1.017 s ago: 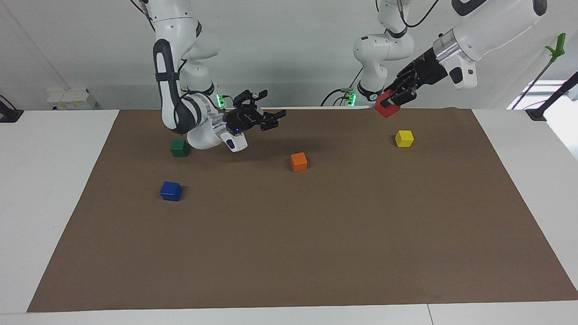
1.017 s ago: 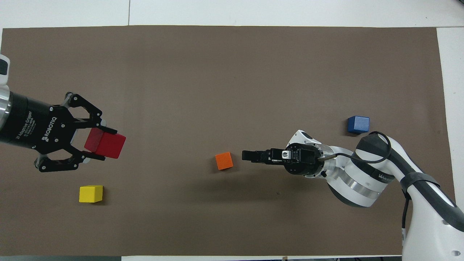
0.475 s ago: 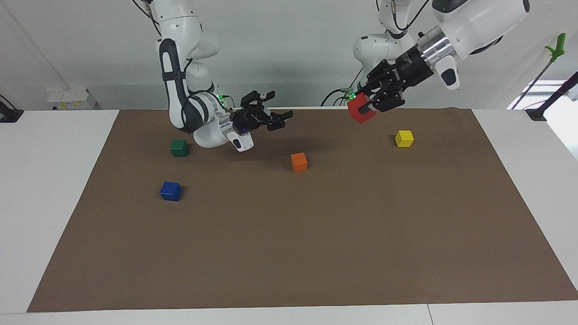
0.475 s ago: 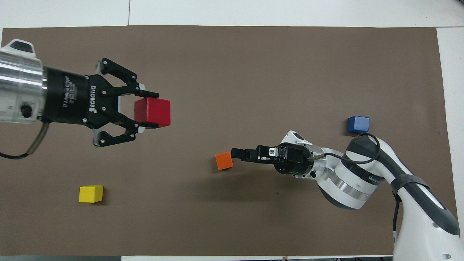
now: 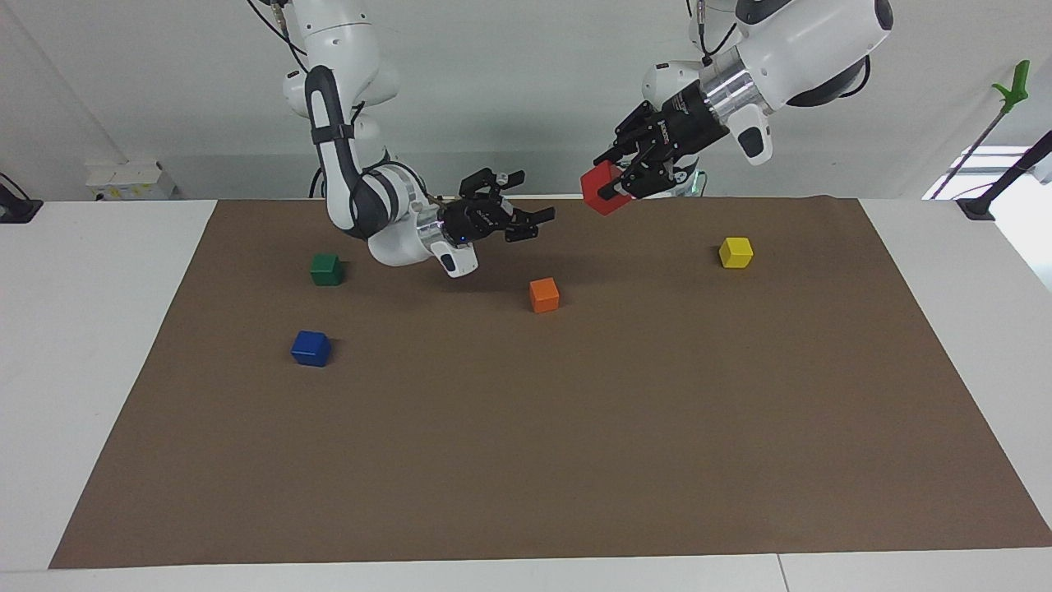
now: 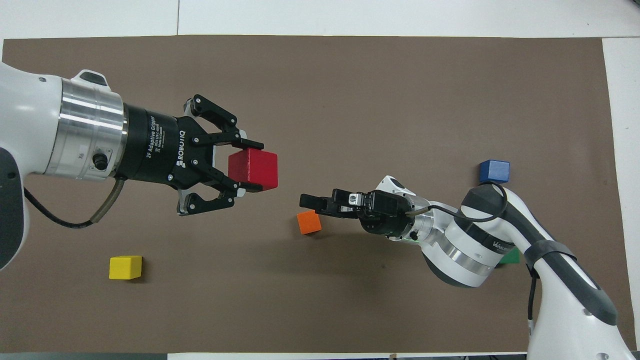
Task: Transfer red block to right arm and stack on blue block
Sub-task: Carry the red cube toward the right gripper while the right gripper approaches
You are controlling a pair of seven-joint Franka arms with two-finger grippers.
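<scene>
facing view: over the last second the left gripper (image 5: 612, 182), clamped on the red block (image 5: 604, 187), has swung in from above the yellow block (image 5: 735, 252) toward the middle of the table. it now hangs in the air just toward the left arm's end from the orange block (image 5: 543, 294), which serves as landmark here. the right gripper (image 5: 532, 220) has stretched out to meet it and sits above the mat close to the orange block, on the side nearer the robots, its fingers spread wide and empty. a gap remains between the two grippers, so the handover looks close but not yet made. the blue block (image 5: 311, 348) rests on the mat well toward the right arm's end from the orange block and farther from the robots; the green block (image 5: 326, 269) lies the same way but nearer the robots.

overhead view: the red block (image 6: 252, 170) shows pinched between the left gripper's (image 6: 247, 167) fingers, its free face turned to the right gripper (image 6: 312, 201), whose tips overlap the orange block (image 6: 308, 222). the blue block (image 6: 494, 171) is bare on top, ready for stacking.

count: two arms, two grippers, five blocks, one each of red, blue, orange, yellow and green, and one brown mat (image 6: 350, 100).
</scene>
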